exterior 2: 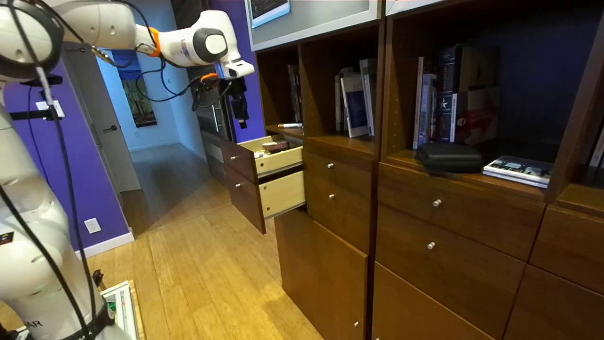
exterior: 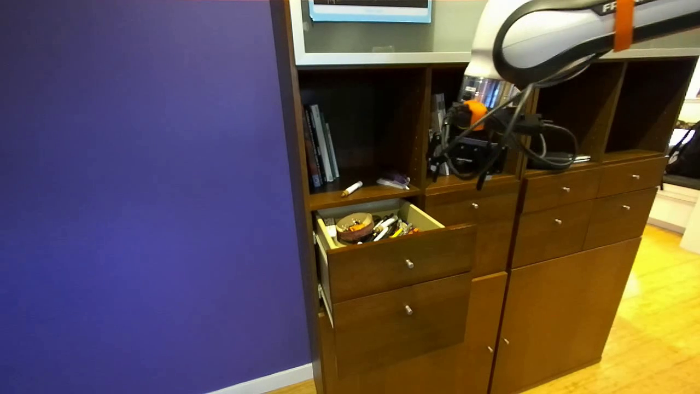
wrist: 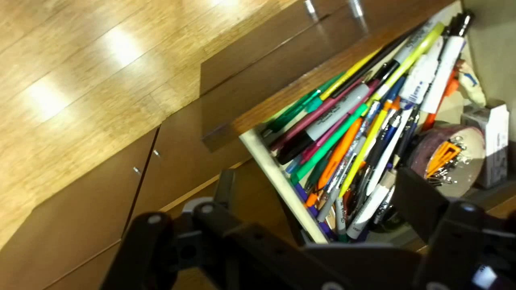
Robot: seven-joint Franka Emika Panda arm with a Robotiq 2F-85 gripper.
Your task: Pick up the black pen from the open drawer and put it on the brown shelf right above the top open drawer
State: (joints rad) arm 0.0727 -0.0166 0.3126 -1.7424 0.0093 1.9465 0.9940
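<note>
The open drawer (exterior: pixel 402 262) is pulled out, and it also shows in an exterior view (exterior 2: pixel 279 161). Its pale side rim (wrist: pixel 282 181) crosses the wrist view. It holds a heap of pens and markers. Several dark pens (wrist: pixel 387 139) lie among them; I cannot tell which is the black pen. The brown shelf (exterior: pixel 328 199) lies just above the drawer, and it shows in an exterior view (exterior 2: pixel 273 129). A white marker (exterior: pixel 352 189) lies on it. My gripper (wrist: pixel 322 194) is open and empty, above the drawer and apart from it, seen in both exterior views (exterior: pixel 459 174) (exterior 2: pixel 241 118).
A round bowl of clips (wrist: pixel 447 159) and a small box (wrist: pixel 489 141) sit in the drawer. Upright books (exterior: pixel 321 145) and a purple-and-white item (exterior: pixel 395 180) stand on the shelf. A lower drawer (exterior: pixel 402 323) is also pulled out. A divider (exterior: pixel 423 131) bounds the cubby.
</note>
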